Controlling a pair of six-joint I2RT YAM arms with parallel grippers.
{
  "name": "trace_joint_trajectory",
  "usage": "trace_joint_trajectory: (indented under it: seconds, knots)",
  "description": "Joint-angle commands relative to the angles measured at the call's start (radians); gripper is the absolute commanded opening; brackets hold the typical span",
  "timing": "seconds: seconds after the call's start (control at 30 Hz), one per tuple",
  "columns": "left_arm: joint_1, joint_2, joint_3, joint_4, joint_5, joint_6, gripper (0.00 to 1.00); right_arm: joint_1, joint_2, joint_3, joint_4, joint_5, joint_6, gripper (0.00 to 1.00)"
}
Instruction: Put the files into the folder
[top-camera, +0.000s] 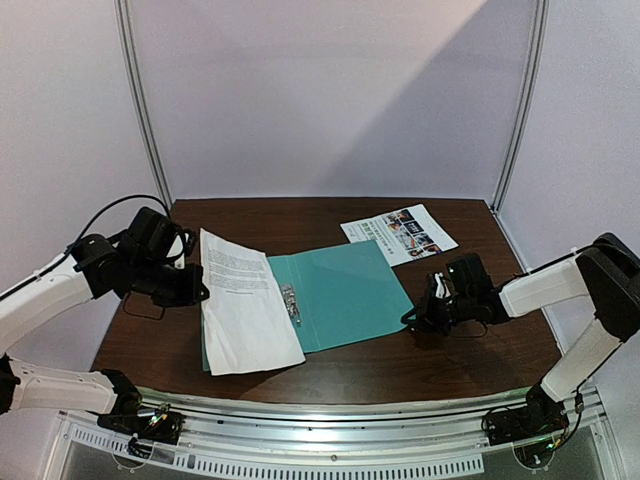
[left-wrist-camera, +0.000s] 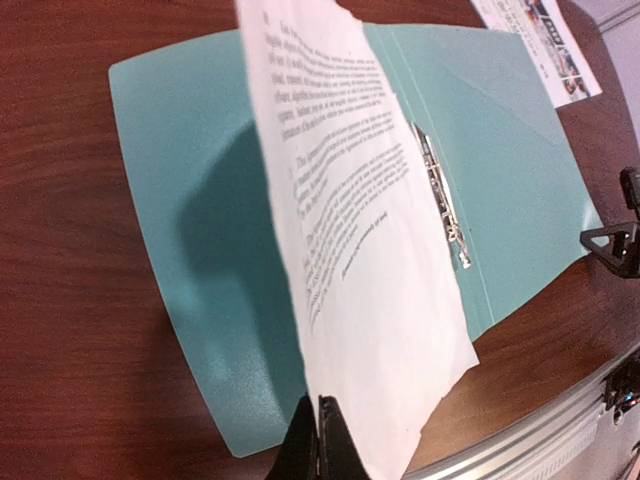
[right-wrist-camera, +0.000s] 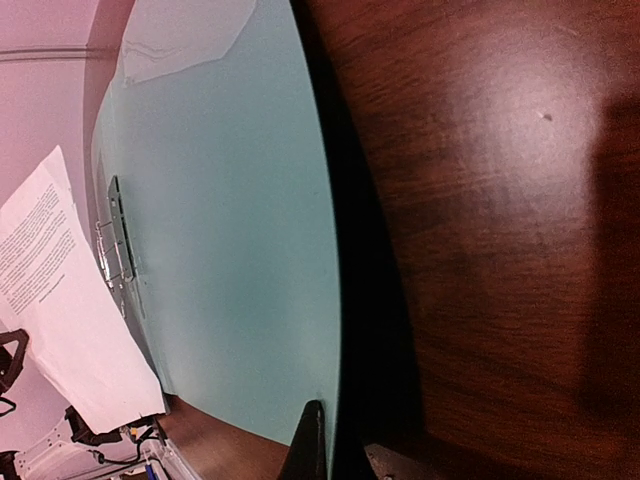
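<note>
The teal folder (top-camera: 345, 285) lies open on the table, its metal clip (top-camera: 291, 303) along the spine. My left gripper (top-camera: 203, 293) is shut on the left edge of the white text sheet (top-camera: 245, 310). That sheet is tilted up over the folder's left half (left-wrist-camera: 190, 230), and the closed jaws (left-wrist-camera: 322, 435) pinch it (left-wrist-camera: 370, 270). My right gripper (top-camera: 412, 318) is shut on the folder's right edge, which is raised slightly off the wood (right-wrist-camera: 230, 200). The sheet with colour photos (top-camera: 398, 233) lies flat beyond the folder, at the back right.
The dark wooden table (top-camera: 450, 360) ends at a metal rail (top-camera: 340, 410) along the near edge. White booth walls with metal poles (top-camera: 145, 110) close in the back and sides. Bare wood (right-wrist-camera: 480, 200) lies right of the folder.
</note>
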Motion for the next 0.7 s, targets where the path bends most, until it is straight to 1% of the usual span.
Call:
trace_joint_trajectory:
  seconds: [0.0, 0.2, 0.33, 0.53, 0.67]
  knots:
    - [0.029, -0.016, -0.034, 0.045, -0.003, -0.015, 0.00, 0.006, 0.005, -0.034, -0.092, 0.042, -0.017, 0.00]
    - [0.037, -0.006, -0.066, 0.053, -0.024, 0.014, 0.00, 0.005, 0.012, -0.034, -0.091, 0.039, -0.017, 0.00]
    - [0.048, 0.007, -0.036, -0.004, -0.077, 0.047, 0.00, 0.006, 0.014, -0.033, -0.091, 0.038, -0.017, 0.00]
    - [0.055, 0.024, -0.049, -0.002, -0.079, 0.071, 0.00, 0.007, 0.024, -0.026, -0.087, 0.034, -0.017, 0.00]
    - [0.057, 0.021, -0.076, 0.053, -0.055, 0.092, 0.00, 0.007, 0.027, -0.026, -0.085, 0.032, -0.015, 0.00]
